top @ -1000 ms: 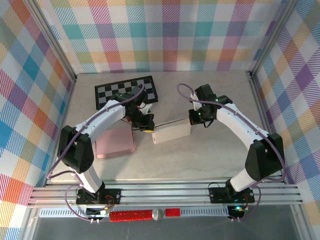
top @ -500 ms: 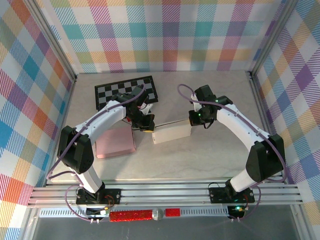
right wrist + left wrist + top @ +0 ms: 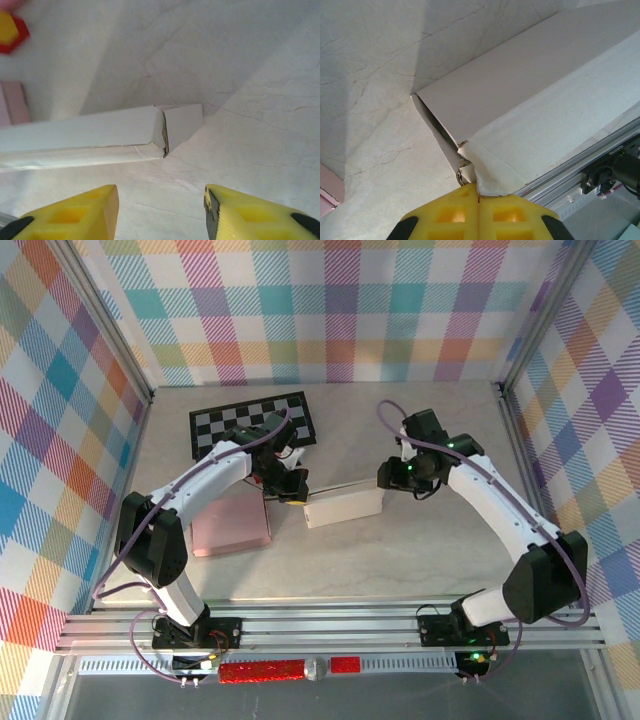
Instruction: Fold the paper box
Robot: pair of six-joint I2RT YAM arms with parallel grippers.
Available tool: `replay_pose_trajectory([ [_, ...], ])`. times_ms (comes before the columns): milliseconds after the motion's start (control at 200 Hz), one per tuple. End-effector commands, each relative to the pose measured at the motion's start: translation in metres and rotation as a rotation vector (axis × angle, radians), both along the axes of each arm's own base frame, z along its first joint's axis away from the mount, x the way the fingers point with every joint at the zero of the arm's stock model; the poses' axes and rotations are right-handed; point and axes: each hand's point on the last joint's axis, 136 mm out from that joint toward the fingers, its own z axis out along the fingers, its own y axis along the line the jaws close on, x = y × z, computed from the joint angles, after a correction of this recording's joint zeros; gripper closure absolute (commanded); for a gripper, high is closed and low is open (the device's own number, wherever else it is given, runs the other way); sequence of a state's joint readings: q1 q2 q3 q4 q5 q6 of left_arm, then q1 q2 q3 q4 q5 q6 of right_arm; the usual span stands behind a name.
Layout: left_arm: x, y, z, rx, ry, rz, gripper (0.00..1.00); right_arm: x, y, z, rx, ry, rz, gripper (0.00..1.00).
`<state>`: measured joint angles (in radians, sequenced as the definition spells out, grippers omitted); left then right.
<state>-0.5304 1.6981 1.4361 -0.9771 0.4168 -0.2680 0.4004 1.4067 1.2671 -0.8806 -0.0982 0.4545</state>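
Observation:
The white paper box [image 3: 343, 508] lies lengthwise in the middle of the table. My left gripper [image 3: 297, 492] is at its left end. In the left wrist view the yellow jaws [image 3: 479, 186] are shut on a torn corner flap of the box [image 3: 535, 100]. My right gripper [image 3: 388, 476] hovers just off the box's right end, open and holding nothing. In the right wrist view its fingers [image 3: 161, 197] stand wide apart short of the box [image 3: 80, 132], whose end flap [image 3: 184, 122] is angled out, slightly ajar.
A black-and-white checkered mat [image 3: 250, 420] lies at the back left. A pink pad [image 3: 232, 523] sits left of the box under the left arm. Aluminium rails [image 3: 330, 625] run along the near edge, and plaid walls enclose the table.
My right gripper has opened, let go of the box's right end and drawn back to the right. The left gripper stays shut at the left end.

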Motion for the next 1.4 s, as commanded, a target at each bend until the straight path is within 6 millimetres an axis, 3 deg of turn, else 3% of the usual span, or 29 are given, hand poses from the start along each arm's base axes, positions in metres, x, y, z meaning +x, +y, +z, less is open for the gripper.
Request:
replay_pose_trajectory([
  [0, -0.020, 0.022, -0.023, 0.143, 0.088, 0.006, 1.00, 0.001, 0.002, 0.010, 0.176, 0.065, -0.240, 0.37],
  [200, -0.020, 0.021, -0.022, 0.143, 0.090, 0.005, 1.00, 0.007, 0.028, 0.007, 0.471, 0.224, -0.469, 0.30],
  [435, -0.021, 0.020, -0.022, 0.144, 0.089, 0.007, 1.00, 0.013, 0.034, -0.009, 0.585, 0.304, -0.613, 0.29],
  [685, -0.020, 0.018, -0.020, 0.140, 0.083, 0.004, 1.00, 0.014, 0.034, -0.035, 0.601, 0.376, -0.679, 0.37],
  [1065, -0.018, 0.011, -0.011, 0.106, 0.061, 0.008, 1.00, 0.011, 0.028, -0.051, 0.567, 0.393, -0.718, 0.52],
  [1395, -0.013, -0.001, 0.024, -0.019, 0.013, 0.115, 0.70, 0.008, 0.025, -0.055, 0.549, 0.394, -0.726, 0.58],
])
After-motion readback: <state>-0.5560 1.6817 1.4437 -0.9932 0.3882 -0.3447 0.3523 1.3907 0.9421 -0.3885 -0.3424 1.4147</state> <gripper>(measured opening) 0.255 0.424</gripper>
